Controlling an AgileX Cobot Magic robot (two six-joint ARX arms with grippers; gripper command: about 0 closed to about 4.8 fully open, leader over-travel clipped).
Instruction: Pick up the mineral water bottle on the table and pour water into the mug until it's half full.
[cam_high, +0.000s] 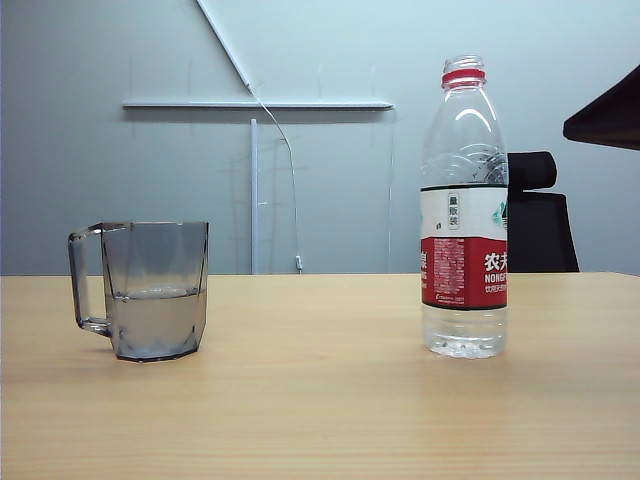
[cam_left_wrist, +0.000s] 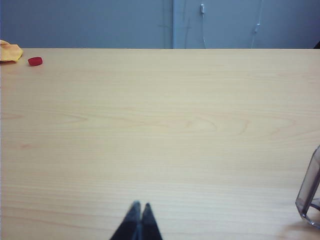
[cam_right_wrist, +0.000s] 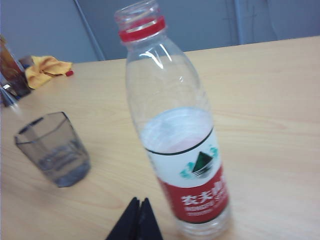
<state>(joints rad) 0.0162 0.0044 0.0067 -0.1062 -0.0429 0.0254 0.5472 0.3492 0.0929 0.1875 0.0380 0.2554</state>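
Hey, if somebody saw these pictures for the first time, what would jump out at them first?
Probably the uncapped mineral water bottle standing upright on the right of the table, red label facing out. Next, the smoky-grey mug on the left, about half full of water. Neither is held: the right gripper sits shut beside the bottle, and the left gripper is shut over bare wood.

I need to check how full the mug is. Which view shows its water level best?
The exterior view: the mug stands side-on, and the water surface crosses it about halfway up. The right wrist view looks down on it at an angle, blurred, so the level is hard to judge. The left wrist view catches only a corner of it at the picture's edge.
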